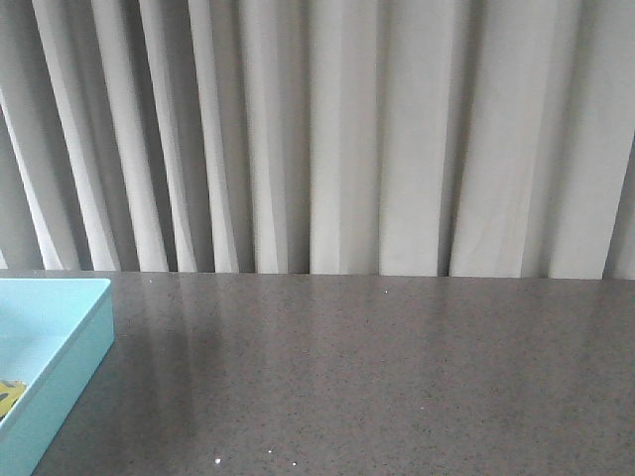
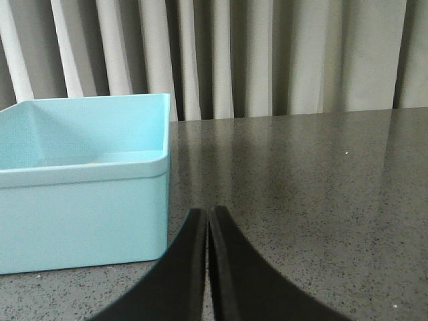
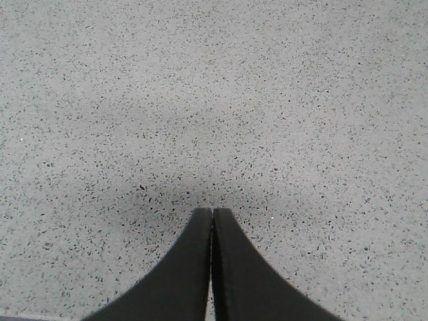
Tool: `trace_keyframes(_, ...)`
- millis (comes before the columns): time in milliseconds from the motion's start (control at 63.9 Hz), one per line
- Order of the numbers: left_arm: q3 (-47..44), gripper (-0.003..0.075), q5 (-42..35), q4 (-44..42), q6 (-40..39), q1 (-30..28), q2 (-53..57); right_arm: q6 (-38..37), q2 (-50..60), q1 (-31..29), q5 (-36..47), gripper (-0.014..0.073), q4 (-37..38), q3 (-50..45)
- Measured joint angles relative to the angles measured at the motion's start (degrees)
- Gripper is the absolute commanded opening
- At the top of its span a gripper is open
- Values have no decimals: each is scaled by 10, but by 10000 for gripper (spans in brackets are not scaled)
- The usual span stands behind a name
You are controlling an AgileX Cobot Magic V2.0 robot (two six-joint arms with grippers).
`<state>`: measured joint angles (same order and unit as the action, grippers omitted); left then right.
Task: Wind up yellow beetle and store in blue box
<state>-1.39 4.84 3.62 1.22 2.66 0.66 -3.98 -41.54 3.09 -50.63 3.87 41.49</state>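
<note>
Left hand [image 2: 208, 212] sits nearest the lens, fingers pressed together w/ nothing between, low over the speckled grey table [image 2: 301, 174] just beside the blue box [image 2: 80, 221]. Right hand [image 3: 212, 212] likewise closed and empty, over bare table. Yellow beetle [image 1: 8, 394] is inside the box (only a yellow sliver shows at front view's left edge). Pleated curtain [image 1: 347, 129] behind.

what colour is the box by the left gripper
Light turquoise blue, plain with no pattern; the blue box shows best in the left wrist view.
</note>
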Motion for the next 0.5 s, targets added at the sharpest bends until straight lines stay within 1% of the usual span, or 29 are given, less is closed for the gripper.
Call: trace_keyframes(501, 0, -6, -6, 6, 11, 0, 0, 0, 0, 0, -1, -7, 0, 0)
